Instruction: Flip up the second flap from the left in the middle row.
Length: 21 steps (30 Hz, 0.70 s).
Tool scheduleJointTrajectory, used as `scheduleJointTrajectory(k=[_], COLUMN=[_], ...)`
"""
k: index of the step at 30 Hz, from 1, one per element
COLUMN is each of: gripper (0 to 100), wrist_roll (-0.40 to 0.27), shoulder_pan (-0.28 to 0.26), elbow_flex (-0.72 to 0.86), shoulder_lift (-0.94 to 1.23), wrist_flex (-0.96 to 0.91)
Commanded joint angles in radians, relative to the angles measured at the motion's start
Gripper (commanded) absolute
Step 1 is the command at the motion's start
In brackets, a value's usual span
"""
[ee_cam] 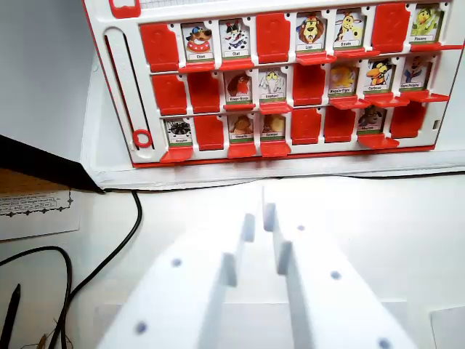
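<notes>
A red game board (120,80) with three rows of flaps lies at the top of the wrist view. Some flaps stand up and show animal cards; others lie flat and red. In the middle row the first flap (168,93) and the second flap from the left (203,91) lie flat. The third flap (238,87) and the fourth (272,85) stand up. My white gripper (259,220) fills the bottom centre, well short of the board's near edge. Only a narrow slit shows between its tips, and nothing is held.
The board rests on a white sheet (94,145). A black cable (134,218) curves down the wrist view's left. A printed paper (36,207) and a dark pen (10,316) lie at the far left. White tabletop (378,218) lies between gripper and board.
</notes>
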Motion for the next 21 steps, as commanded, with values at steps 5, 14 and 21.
scheduleJointTrajectory(k=[5, 14, 21], gripper=[0, 0, 0], wrist_roll=[-0.035, -0.028, -0.026], shoulder_pan=[0.025, 0.034, 0.041], elbow_flex=[-0.025, -0.028, -0.023], shoulder_lift=[0.032, 0.025, 0.021], wrist_flex=[-0.005, -0.020, -0.025])
